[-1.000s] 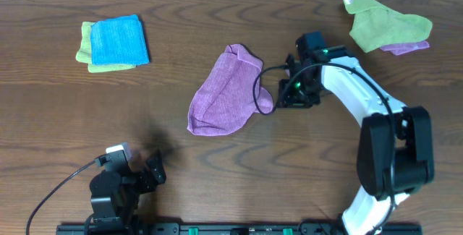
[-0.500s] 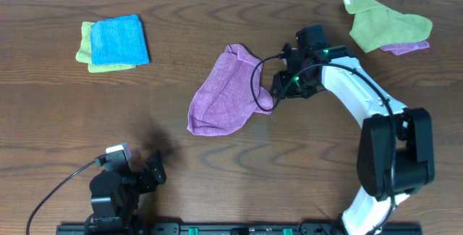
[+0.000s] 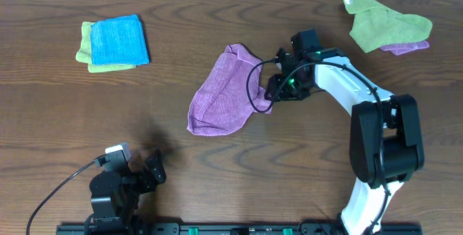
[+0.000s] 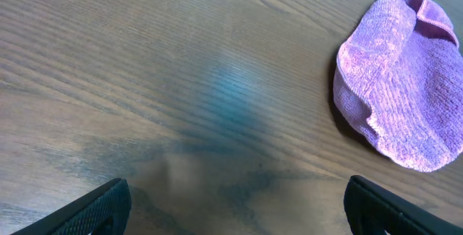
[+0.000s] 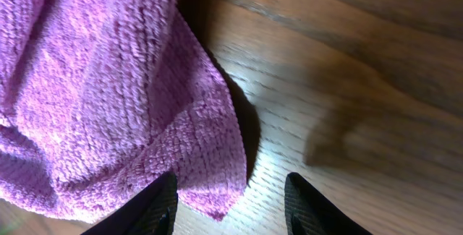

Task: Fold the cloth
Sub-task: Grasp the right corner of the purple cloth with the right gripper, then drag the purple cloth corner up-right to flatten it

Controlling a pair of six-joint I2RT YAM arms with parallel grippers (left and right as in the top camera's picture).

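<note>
**Overhead.** The purple cloth lies rumpled at the centre of the frame, partly doubled over and not yet neatly folded. The right arm reaches in from the lower right with its elbow bent, placing the right claw at the cloth's right edge. The left claw sits at the lower left, well apart from the cloth. A blue cloth lies at the upper left and a green cloth at the upper right.

**Left wrist.** The purple cloth shows at the upper right. The left claw, its tips at the bottom corners, is spread wide over the bare table and holds nothing.

**Right wrist.** The right claw's fingers stand apart, straddling a loose corner of the purple cloth at lower centre. The claw is released, with nothing pinched. The step in hand appears to be taking hold of a corner. The next move calls for closing on that corner, then carrying it across to the opposite edge.
</note>
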